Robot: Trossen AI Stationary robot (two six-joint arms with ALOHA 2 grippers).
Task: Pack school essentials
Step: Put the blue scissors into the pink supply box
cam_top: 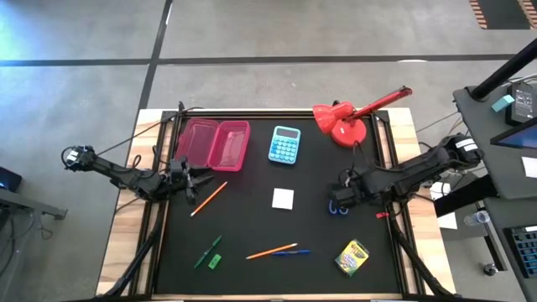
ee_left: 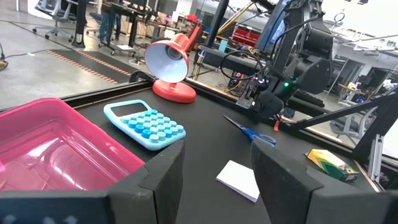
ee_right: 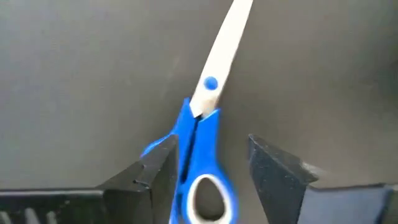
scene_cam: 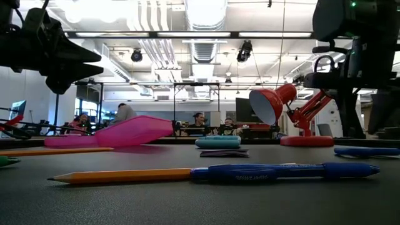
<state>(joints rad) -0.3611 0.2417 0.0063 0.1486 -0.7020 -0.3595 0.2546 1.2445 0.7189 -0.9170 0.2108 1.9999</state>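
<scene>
Black matting is covering the surface [cam_top: 252, 226], and the blue-handled scissors [ee_right: 202, 134] are lying flat on it near its right edge, handles toward the right hand [ee_right: 208, 168], whose fingers are being held apart on either side of the handles without touching them. Nearby, the white square pad [cam_top: 283, 199] is lying at the middle, the crayon box [cam_top: 351, 257] near the front right corner, and an orange pencil [cam_top: 270, 251] beside the blue pen [cam_top: 295, 251]. Farther off, the left hand [cam_top: 200, 179] is being held with fingers apart beside the pink case [cam_top: 214, 143], with the calculator [cam_top: 285, 144] and red lamp [cam_top: 344, 120] at the back.
</scene>
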